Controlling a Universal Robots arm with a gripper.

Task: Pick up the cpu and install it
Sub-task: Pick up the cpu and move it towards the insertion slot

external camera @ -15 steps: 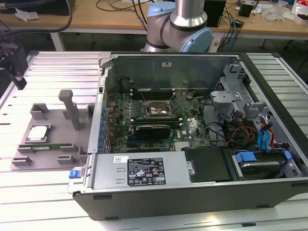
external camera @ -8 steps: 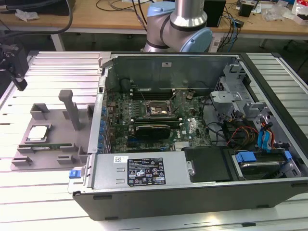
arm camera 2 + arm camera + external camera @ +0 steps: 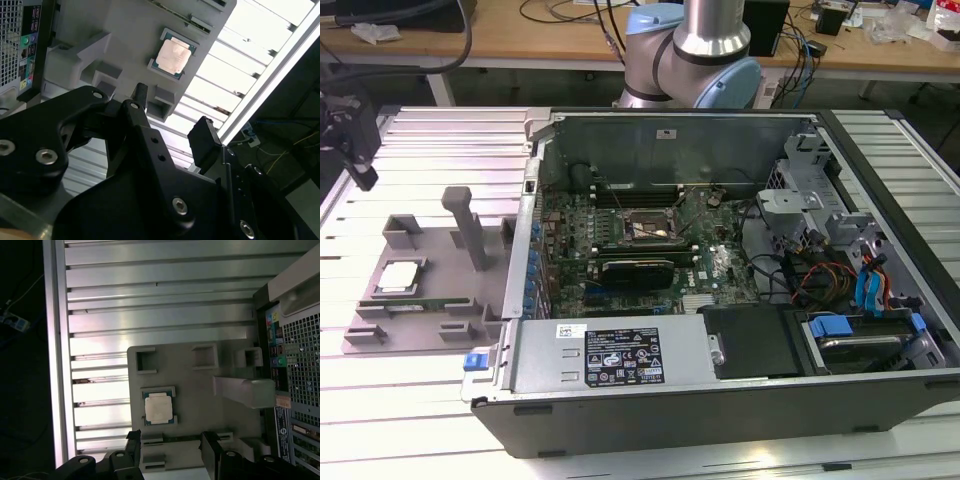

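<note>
On matte grey tray (image 3: 200, 390), shiny square cpu (image 3: 159, 407)

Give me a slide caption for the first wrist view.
Open gripper hovers clear of the cpu, which lies flat in its grey holder on the slatted table.

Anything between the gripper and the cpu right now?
Nothing visible. In the first wrist view the cpu lies uncovered in its pocket on the grey fixture, with the open gripper apart from it. The upright post stands off to one side, toward the computer case, not between them.
</note>
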